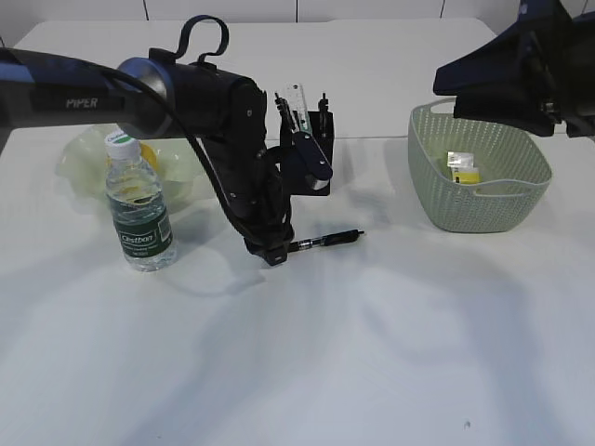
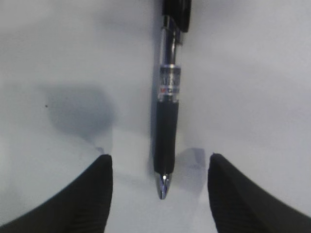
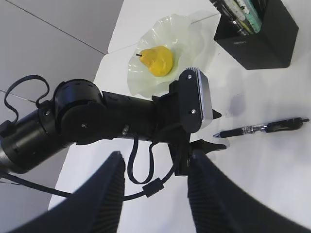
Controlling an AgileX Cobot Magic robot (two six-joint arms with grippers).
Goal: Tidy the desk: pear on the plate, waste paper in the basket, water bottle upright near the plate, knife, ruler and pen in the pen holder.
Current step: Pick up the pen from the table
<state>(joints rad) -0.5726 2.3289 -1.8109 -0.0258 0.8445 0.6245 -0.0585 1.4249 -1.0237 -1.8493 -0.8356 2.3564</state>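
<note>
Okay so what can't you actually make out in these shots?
- Pear: exterior view, hidden behind the water bottle and left arm.
- Pen holder contents: exterior view, the arm covers part; right wrist view, cut off by the top edge.
- Pen: left wrist view, rear end cut off at the top edge.

So the table (image 1: 390, 353) is just a big plain white top, and the whole lower half of the frame is bare surface. Sitting on it: the plate (image 1: 82, 172) at the left edge, the water bottle (image 1: 138, 206) upright just in front of it, the black pen holder (image 1: 321, 139) up in the middle, and the basket (image 1: 476, 172) over on the right. The pen (image 1: 327, 240) lies flat near the centre (pointing roughly left-right).
</note>
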